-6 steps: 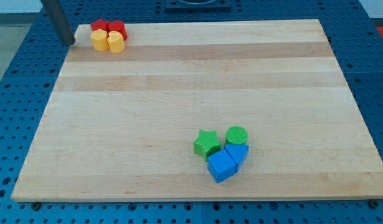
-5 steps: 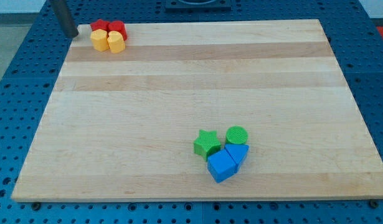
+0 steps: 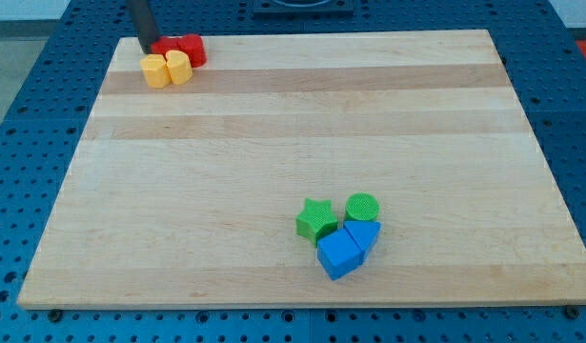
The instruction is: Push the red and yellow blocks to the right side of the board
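Two red blocks (image 3: pixel 185 47) sit at the board's top left corner, one partly hidden behind my rod. Two yellow blocks (image 3: pixel 167 69) lie just below them, touching them. My tip (image 3: pixel 151 50) is at the left side of the red blocks, touching the nearer one, just above the left yellow block. The rod rises up out of the view's top.
A green star (image 3: pixel 316 220), a green cylinder (image 3: pixel 362 207), a blue cube (image 3: pixel 338 253) and a second blue block (image 3: pixel 364 234) cluster at the board's lower middle right. The wooden board (image 3: pixel 302 124) lies on a blue perforated table.
My tip has moved right from off the board's top left corner to the red blocks. The red and yellow blocks have shifted slightly right.
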{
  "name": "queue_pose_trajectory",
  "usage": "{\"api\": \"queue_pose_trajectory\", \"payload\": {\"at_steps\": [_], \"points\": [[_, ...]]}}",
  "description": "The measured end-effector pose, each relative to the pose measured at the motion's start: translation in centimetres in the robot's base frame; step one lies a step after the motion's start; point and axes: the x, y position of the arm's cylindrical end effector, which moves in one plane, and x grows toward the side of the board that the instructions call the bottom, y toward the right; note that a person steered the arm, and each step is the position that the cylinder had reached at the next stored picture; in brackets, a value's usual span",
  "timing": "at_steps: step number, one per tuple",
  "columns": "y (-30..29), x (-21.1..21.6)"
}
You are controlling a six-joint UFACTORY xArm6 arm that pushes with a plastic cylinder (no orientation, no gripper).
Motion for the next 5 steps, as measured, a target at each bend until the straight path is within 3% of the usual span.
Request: {"api": "queue_pose_trajectory", "payload": {"at_steps": [2, 5], "points": [[2.6, 1.8], [-4.2, 2.5]]}}
